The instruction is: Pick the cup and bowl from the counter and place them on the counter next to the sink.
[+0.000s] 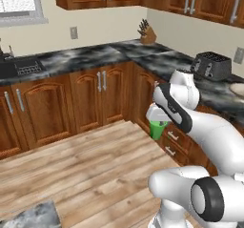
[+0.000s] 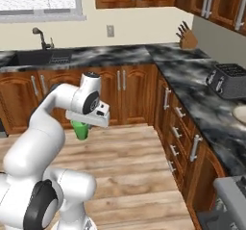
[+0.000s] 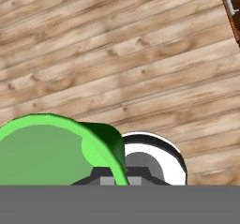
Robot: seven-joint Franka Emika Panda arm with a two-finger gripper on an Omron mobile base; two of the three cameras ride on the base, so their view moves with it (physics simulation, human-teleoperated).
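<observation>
My gripper (image 2: 82,126) clamps the small green plastic tumbler (image 2: 80,129) above the wooden floor, sink (image 2: 36,57) at eleven o'clock, for carrying.

No readable txt, labels, brands or nos. were visible anywhere: cabinets, counter (image 1: 95,55), toaster (image 1: 212,65) at right and green cup (image 3: 47,153) at lower left all bore none.

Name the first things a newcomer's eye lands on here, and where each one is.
The bright green cup hangs under the gripper above the wooden floor, carried in mid-air. Behind it, the black marble counter runs to the sink below the window; a dark toaster stands on the right.
</observation>
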